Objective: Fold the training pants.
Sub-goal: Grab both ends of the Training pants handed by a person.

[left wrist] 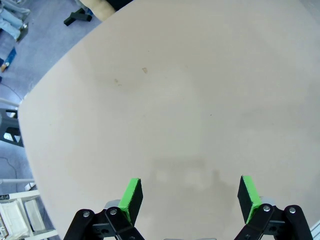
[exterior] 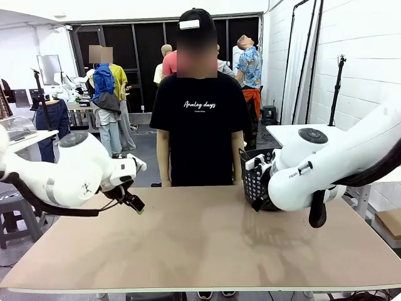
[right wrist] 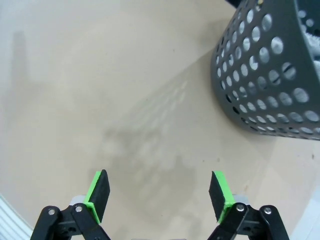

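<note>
My left jaws are released and empty over the worktop [left wrist: 165, 100] near its left edge. My right jaws are released and empty near the right edge, beside a perforated basket [right wrist: 265, 75]. A person [exterior: 197, 125] stands at the far edge.

Standing at the far edge of the tan worktop [exterior: 207, 251]: a person [exterior: 199, 119] in a black T-shirt, arms down. Hovering low over its left part: the left gripper [exterior: 135, 204]. Behind the white right arm [exterior: 313, 169]: a black perforated basket [exterior: 250, 179].
</note>
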{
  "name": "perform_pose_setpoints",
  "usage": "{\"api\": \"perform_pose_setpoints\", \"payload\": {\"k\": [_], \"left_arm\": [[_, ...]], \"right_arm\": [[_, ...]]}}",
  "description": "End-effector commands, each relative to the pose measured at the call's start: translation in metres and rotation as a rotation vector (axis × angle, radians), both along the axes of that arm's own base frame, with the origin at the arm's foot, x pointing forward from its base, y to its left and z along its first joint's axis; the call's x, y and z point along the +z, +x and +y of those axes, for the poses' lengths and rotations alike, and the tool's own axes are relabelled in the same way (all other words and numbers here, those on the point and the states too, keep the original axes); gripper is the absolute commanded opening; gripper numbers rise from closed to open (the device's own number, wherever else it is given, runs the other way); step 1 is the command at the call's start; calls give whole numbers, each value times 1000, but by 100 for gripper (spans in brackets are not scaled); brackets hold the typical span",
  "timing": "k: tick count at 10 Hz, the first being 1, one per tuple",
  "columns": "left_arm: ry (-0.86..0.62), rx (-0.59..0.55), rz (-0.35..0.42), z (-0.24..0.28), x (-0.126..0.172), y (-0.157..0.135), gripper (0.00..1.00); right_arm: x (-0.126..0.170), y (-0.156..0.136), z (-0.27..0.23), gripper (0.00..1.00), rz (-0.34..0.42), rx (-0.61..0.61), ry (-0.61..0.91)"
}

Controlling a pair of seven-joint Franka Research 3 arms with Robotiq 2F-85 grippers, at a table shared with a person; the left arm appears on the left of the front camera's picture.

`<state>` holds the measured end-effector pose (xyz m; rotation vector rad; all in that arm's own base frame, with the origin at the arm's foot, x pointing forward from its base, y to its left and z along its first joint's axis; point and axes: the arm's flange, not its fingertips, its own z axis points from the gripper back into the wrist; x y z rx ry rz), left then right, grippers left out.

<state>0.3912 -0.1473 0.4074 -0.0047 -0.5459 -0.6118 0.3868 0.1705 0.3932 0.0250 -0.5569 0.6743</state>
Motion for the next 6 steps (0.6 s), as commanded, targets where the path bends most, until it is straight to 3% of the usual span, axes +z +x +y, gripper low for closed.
{"api": "perform_pose_setpoints", "payload": {"k": [1,6], "left_arm": [[-4,37,12,5,39,-23,100],[-53,11,-12,3,113,-55,100]], "right_arm": [[38,-19,-9,100,26,24,11],[108,-50,-17,100,-73,28,57]]}}
